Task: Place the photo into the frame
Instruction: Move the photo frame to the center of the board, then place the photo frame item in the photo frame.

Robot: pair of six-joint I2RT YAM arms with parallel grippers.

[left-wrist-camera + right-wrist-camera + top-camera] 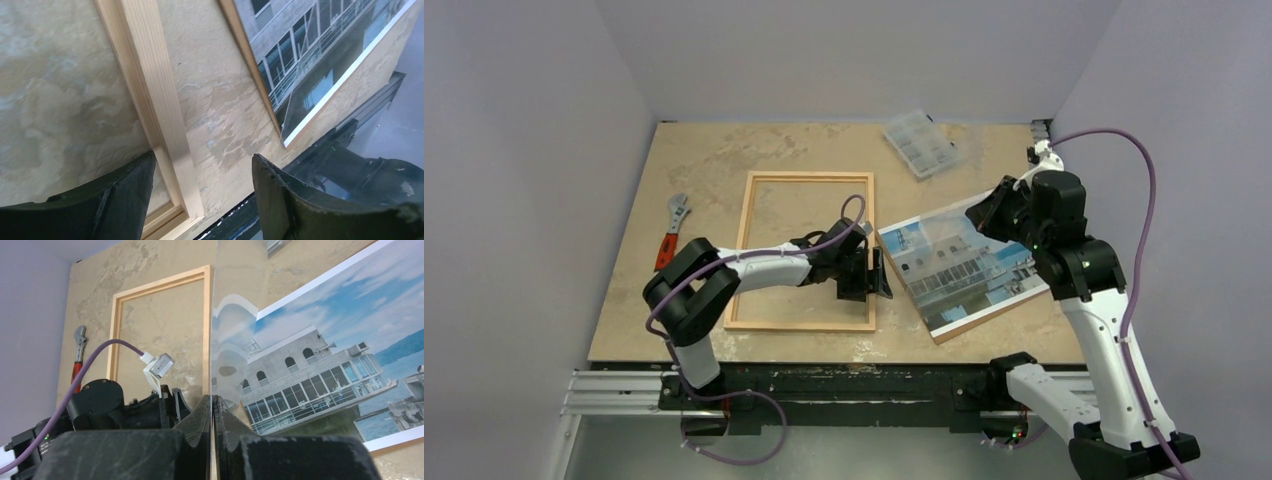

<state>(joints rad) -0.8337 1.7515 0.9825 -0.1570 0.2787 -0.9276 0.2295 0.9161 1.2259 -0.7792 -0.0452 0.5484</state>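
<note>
The light wooden frame (812, 177) lies flat left of centre, with bare table showing through it. My left gripper (869, 275) is open, its fingers astride the frame's right rail (160, 100) close to the near right corner. The photo (969, 270) of a white building under blue sky lies face up on a brown backing board (972, 323) to the right of the frame. My right gripper (986, 215) is shut on the edge of a clear pane (232, 335). The pane stands tilted over the photo (325, 340) and mirrors the building.
A wrench with a red handle (671, 232) lies left of the frame. A clear plastic parts box (921, 142) sits at the back, right of centre. The table's near edge and a dark rail (325, 165) run just below the frame's corner.
</note>
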